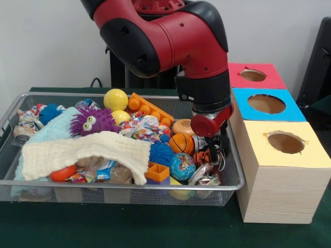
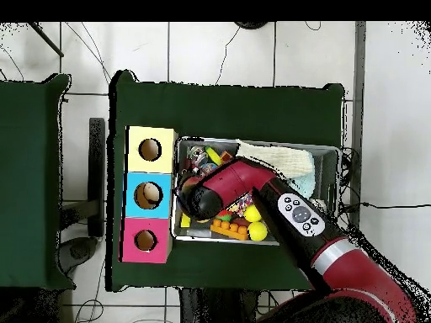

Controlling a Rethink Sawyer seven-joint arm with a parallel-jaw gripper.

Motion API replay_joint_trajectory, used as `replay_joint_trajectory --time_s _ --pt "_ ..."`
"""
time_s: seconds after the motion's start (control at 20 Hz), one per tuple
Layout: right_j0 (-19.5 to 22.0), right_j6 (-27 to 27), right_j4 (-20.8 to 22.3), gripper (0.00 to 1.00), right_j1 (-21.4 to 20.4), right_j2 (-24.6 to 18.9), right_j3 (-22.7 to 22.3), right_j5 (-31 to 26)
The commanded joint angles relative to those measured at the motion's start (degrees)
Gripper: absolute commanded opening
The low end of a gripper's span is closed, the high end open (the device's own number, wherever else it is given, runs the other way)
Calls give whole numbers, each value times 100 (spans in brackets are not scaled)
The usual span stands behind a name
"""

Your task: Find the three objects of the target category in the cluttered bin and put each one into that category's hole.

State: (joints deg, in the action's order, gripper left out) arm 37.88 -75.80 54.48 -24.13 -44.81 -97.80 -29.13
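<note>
The wire mesh bin (image 1: pixel 234 185) is full of toys. My gripper (image 1: pixel 211 149) reaches down into its right end, close to the boxes, right at an orange black-striped plush tiger (image 1: pixel 201 156). I cannot tell whether it holds the tiger. In the overhead view the arm (image 2: pixel 227 189) hides the gripper and the tiger. A tan shape (image 1: pixel 120 174) shows under the cloth's edge; I cannot tell if it is the bear. The duck is not in sight. The red box's hole (image 1: pixel 253 75) is the farthest of three, and it also shows in the overhead view (image 2: pixel 146 240).
A blue box (image 1: pixel 289 111) and a yellow box (image 1: pixel 310 155) stand beside the bin's right end. A cream knitted cloth (image 1: pixel 88 150) covers the bin's left front. A purple puffer ball (image 1: pixel 93 121), yellow balls (image 1: pixel 115 99), an orange brick (image 1: pixel 147 107) and a small basketball (image 1: pixel 181 143) lie around.
</note>
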Motion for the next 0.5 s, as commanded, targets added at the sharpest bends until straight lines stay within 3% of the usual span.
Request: replay_joint_trajectory --time_s 0.05,0.5 --pt "204 1269 -100 100 189 121 -21 -795" --pt "222 992 42 100 224 248 43 -592"
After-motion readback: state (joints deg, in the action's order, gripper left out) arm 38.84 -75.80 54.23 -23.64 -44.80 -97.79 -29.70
